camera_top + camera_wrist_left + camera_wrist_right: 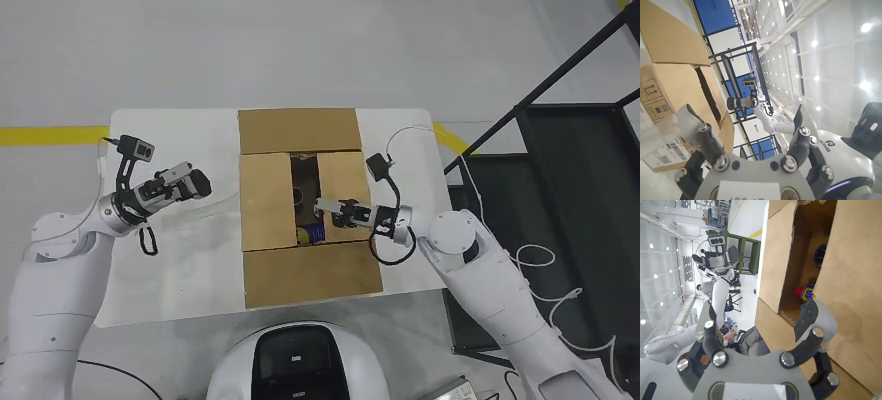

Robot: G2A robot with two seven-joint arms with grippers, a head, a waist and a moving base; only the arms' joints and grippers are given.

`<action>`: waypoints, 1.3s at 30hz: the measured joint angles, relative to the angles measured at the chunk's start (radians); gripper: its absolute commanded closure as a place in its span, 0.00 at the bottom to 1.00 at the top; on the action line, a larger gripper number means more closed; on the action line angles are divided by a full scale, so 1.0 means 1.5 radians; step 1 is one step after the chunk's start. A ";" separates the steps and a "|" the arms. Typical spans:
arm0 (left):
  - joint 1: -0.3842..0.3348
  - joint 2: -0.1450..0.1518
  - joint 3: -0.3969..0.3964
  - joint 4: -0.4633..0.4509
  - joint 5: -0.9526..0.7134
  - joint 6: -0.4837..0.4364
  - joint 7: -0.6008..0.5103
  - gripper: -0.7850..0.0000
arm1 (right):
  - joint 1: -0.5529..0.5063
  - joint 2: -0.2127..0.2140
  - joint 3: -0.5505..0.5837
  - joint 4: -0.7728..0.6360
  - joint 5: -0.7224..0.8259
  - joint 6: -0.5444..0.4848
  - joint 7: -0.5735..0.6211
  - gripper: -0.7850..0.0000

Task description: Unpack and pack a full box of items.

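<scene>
Your right tool (323, 207), released and empty, hangs over the open cardboard box (265, 205) at mid-table (170, 290), apparently lined up for the left inner flap, while your left tool (193, 183), likewise released, hovers clear beside the box.

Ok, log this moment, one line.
cardboard box front and back flaps open; spray can inside; right pincer open over flap; left pincer open beside box
</scene>
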 measured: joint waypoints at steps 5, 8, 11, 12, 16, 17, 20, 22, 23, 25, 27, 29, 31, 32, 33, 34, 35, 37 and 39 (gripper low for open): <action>-0.027 0.010 -0.013 0.007 0.076 0.000 -0.027 0.00 | 0.074 -0.020 -0.081 0.027 -0.012 0.050 0.018 0.00; -0.048 0.017 -0.022 0.023 0.109 -0.002 -0.062 0.00 | 0.120 -0.037 -0.137 0.062 -0.015 0.068 0.010 0.00; -0.064 0.022 -0.029 0.040 0.104 0.011 -0.106 0.00 | 0.155 -0.054 -0.183 0.097 -0.019 0.083 -0.004 0.00; -0.069 0.023 -0.031 0.045 0.099 0.015 -0.116 0.00 | 0.163 -0.058 -0.194 0.107 -0.019 0.085 -0.008 0.00; -0.083 0.024 -0.031 0.070 0.072 0.026 -0.133 0.00 | 0.188 -0.074 -0.228 0.140 -0.014 0.082 -0.016 0.00; -0.086 0.024 -0.031 0.075 0.059 0.027 -0.134 0.00 | 0.192 -0.077 -0.234 0.144 -0.009 0.074 -0.014 0.00; -0.090 0.023 -0.032 0.086 0.027 0.025 -0.124 0.00 | 0.195 -0.081 -0.236 0.136 0.004 0.038 -0.002 0.00; -0.092 0.021 -0.032 0.090 0.008 0.025 -0.114 0.00 | 0.192 -0.081 -0.233 0.121 0.007 0.014 0.005 0.00; -0.093 0.021 -0.033 0.091 -0.005 0.026 -0.108 0.00 | 0.191 -0.082 -0.230 0.108 0.010 0.001 0.010 0.00; -0.094 0.019 -0.033 0.090 -0.023 0.026 -0.098 0.00 | 0.190 -0.082 -0.229 0.090 0.012 -0.013 0.015 0.00; -0.094 0.018 -0.033 0.086 -0.042 0.028 -0.090 0.00 | 0.193 -0.086 -0.234 0.075 0.018 -0.025 0.014 0.00; -0.095 0.017 -0.032 0.078 -0.062 0.032 -0.088 0.00 | 0.206 -0.095 -0.251 0.071 0.022 -0.030 0.005 0.00; -0.094 0.017 -0.032 0.070 -0.077 0.037 -0.091 0.00 | 0.223 -0.107 -0.275 0.077 0.031 -0.038 -0.003 0.00; -0.093 0.017 -0.033 0.065 -0.086 0.041 -0.094 0.00 | 0.238 -0.117 -0.293 0.087 0.042 -0.043 -0.006 0.00; -0.092 0.017 -0.033 0.061 -0.091 0.044 -0.095 0.00 | 0.250 -0.126 -0.308 0.096 0.052 -0.048 -0.008 0.00; -0.092 0.017 -0.034 0.057 -0.095 0.048 -0.096 0.00 | 0.263 -0.135 -0.323 0.107 0.061 -0.053 -0.009 0.00; -0.090 0.017 -0.035 0.052 -0.101 0.053 -0.098 0.00 | 0.281 -0.148 -0.344 0.125 0.071 -0.058 -0.009 0.00; -0.088 0.017 -0.036 0.046 -0.111 0.062 -0.101 0.00 | 0.308 -0.168 -0.375 0.157 0.082 -0.062 -0.013 0.00; -0.086 0.018 -0.036 0.040 -0.114 0.074 -0.108 0.00 | 0.336 -0.191 -0.407 0.197 0.087 -0.060 -0.024 0.00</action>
